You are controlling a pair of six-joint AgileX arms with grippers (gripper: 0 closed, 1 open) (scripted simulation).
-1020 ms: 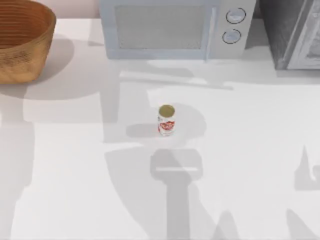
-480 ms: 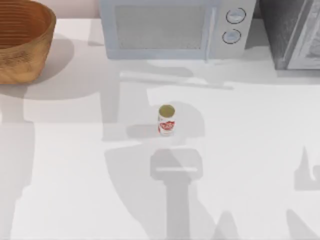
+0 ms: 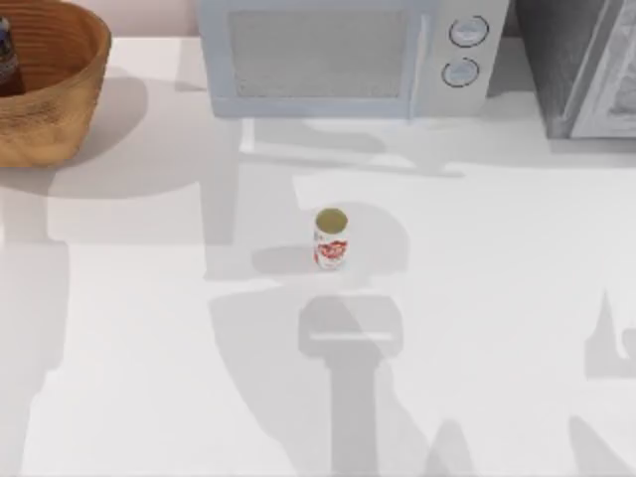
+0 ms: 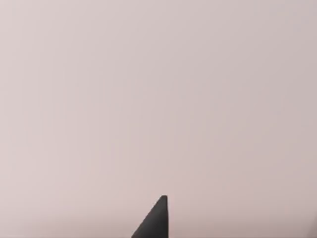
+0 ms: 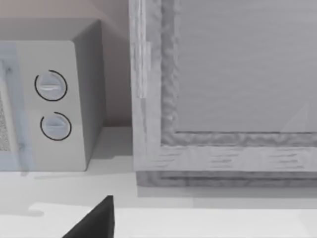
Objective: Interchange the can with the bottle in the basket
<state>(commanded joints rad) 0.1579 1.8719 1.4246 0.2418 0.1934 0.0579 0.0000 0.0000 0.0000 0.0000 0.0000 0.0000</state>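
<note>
**Can out on the table, bottle in the basket, both our arms held off**

The can [image 3: 330, 238] stands upright near the middle of the white table [image 3: 497, 328], gold top up and red markings facing the near edge. It stands free, with nothing touching it. It is well apart from the basket [image 3: 60, 109], which sits at the far left corner of the table, partly cut by the picture's edge. Inside the basket, against its left side, we see part of the bottle [image 3: 8, 65], dark reddish-brown with a darker top. We cannot tell whether it is upright or leaning.

Behind the can, along the back of the table, is a pale microwave [image 3: 338, 60] with two round knobs on its right side. A grey appliance [image 3: 586, 70] stands beside it at the far right.

Our left gripper [image 4: 156, 220] shows as one dark tip in the left wrist view, set against a plain pale pinkish surface. We cannot tell whether it is wide or closed, and nothing is seen in it.

Our right gripper [image 5: 96, 220] also shows as one dark tip, low over the white tabletop. It faces the back of the table, towards the knob end of the microwave [image 5: 54, 99] and the front of the grey appliance [image 5: 223, 89]. Its state we cannot tell either.

Soft grey shadows [image 3: 350, 338] lie across the table just in front of the can.
</note>
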